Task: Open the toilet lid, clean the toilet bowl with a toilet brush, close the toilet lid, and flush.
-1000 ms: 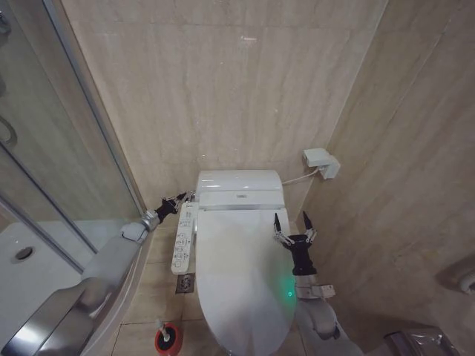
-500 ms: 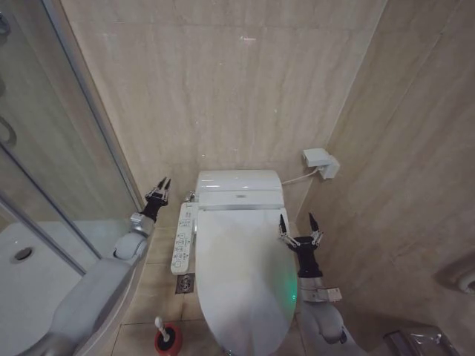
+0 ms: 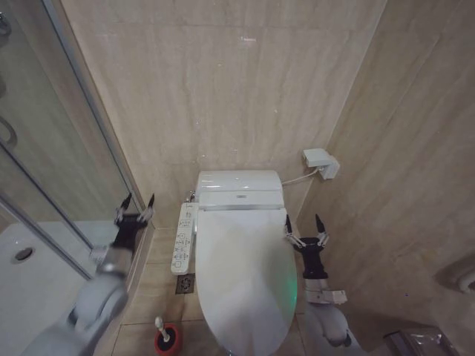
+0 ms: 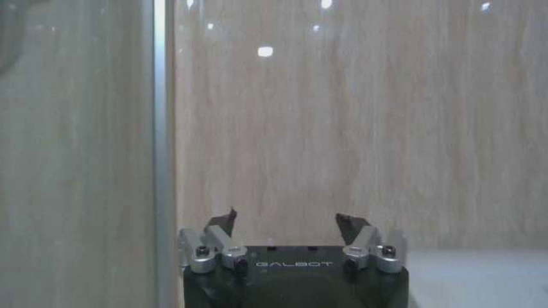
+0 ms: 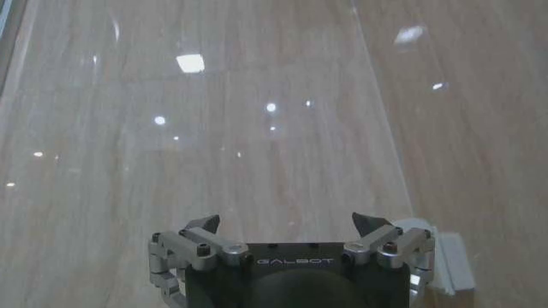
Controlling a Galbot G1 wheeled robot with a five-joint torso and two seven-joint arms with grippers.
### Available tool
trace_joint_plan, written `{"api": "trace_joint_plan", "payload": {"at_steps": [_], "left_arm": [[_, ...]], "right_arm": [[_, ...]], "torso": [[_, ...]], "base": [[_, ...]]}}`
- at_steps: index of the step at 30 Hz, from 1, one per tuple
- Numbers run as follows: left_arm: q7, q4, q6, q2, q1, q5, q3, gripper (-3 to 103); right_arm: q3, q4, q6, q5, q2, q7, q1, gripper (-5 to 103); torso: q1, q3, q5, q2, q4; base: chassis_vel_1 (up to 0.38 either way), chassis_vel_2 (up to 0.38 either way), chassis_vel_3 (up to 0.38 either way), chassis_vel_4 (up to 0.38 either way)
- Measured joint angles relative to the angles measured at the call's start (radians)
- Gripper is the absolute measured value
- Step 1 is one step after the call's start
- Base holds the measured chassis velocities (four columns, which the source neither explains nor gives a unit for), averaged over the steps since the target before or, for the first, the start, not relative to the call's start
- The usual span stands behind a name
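Note:
The toilet lid (image 3: pixel 243 274) lies shut over the toilet bowl, which is hidden beneath it. The toilet brush (image 3: pixel 161 328) stands with its white handle up in a small red cup (image 3: pixel 168 340) on the floor left of the toilet's front. My left gripper (image 3: pixel 134 207) is open and empty, raised beside the shower frame, well left of the lid. It faces the wall in the left wrist view (image 4: pixel 285 221). My right gripper (image 3: pixel 304 223) is open and empty at the lid's right edge, pointing up. The right wrist view (image 5: pixel 287 222) shows it facing the tiled wall.
A control panel (image 3: pixel 183 238) sits along the toilet's left side, with the tank (image 3: pixel 239 188) behind. A glass shower enclosure (image 3: pixel 44 193) and its white tray (image 3: pixel 22 274) stand at the left. A white wall box (image 3: pixel 320 162) with a cable is at the right. A floor drain (image 3: pixel 184 283) lies beside the toilet.
My left arm has swung away from the toilet's back left corner, leftward and toward me, ending by the shower frame. The right gripper has drifted slightly right and lower in view.

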Motion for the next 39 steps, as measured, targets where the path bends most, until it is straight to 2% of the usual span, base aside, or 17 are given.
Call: {"api": "trace_joint_plan", "payload": {"at_steps": [2,3,4,9,11,12,20,29,34,35,39], "left_arm": [[-0.001,-0.073,0.000,-0.042,0.104,0.044,-0.049,69],[-0.001,-0.073,0.000,-0.042,0.104,0.044,-0.049,69],[-0.001,-0.099,-0.006,-0.063,0.145,0.067,-0.065,95],[-0.004,-0.146,-0.030,-0.121,0.221,0.119,-0.088,95],[-0.004,-0.147,-0.030,-0.128,0.221,0.122,-0.088,95],[-0.004,-0.147,-0.030,-0.132,0.219,0.125,-0.088,100],[-0.004,-0.117,-0.030,-0.145,0.191,0.135,-0.070,100],[-0.003,-0.073,-0.031,-0.160,0.154,0.146,-0.031,100],[-0.003,-0.039,-0.038,-0.170,0.133,0.153,-0.011,100],[-0.003,-0.035,-0.039,-0.171,0.129,0.153,-0.010,100],[-0.002,-0.019,-0.040,-0.174,0.113,0.154,-0.006,100]], "right_arm": [[0.021,0.005,0.001,0.000,0.004,0.001,-0.004,100],[0.021,0.005,0.001,0.000,0.004,0.001,-0.004,100],[0.030,0.007,0.000,0.000,0.007,0.007,-0.007,100],[0.050,0.025,-0.012,0.003,0.027,0.025,-0.025,100],[0.056,0.030,-0.013,0.003,0.033,0.025,-0.029,100],[0.061,0.034,-0.014,0.003,0.037,0.025,-0.032,100],[0.090,0.045,-0.015,0.003,0.042,0.024,-0.049,100],[0.108,0.041,-0.014,0.003,0.044,0.024,-0.061,100],[0.121,0.017,-0.006,0.004,0.003,0.021,-0.057,100],[0.123,0.014,-0.005,0.005,-0.002,0.020,-0.055,100],[0.123,0.004,-0.003,0.012,-0.002,0.018,-0.046,100]], "torso": [[0.000,0.000,-0.0001,0.000,-0.0006],[0.000,0.000,-0.0001,0.000,-0.0006],[0.000,0.000,0.0000,0.000,-0.0007],[0.000,0.000,0.0000,0.000,-0.0007],[0.000,0.000,0.0001,0.000,-0.0008],[0.000,0.000,0.0001,0.000,-0.0007],[0.001,0.000,-0.0003,0.000,-0.0008],[0.000,0.000,-0.0001,0.000,-0.0006],[0.000,0.000,-0.0004,0.000,-0.0006],[0.000,0.000,0.0006,0.000,-0.0006],[0.000,0.000,-0.0003,0.000,-0.0004]], "base": [[0.000,0.000,0.000,0.000],[0.000,0.000,0.000,0.000],[0.000,0.000,0.000,0.000],[0.000,0.000,0.000,0.000],[0.000,0.000,0.000,0.000],[0.031,-0.030,-0.054,0.009],[0.141,-0.073,-0.118,0.073],[0.256,-0.170,-0.264,0.173],[0.322,-0.252,-0.333,0.266],[0.330,-0.296,-0.351,0.297],[0.360,-0.320,-0.344,0.335]]}}
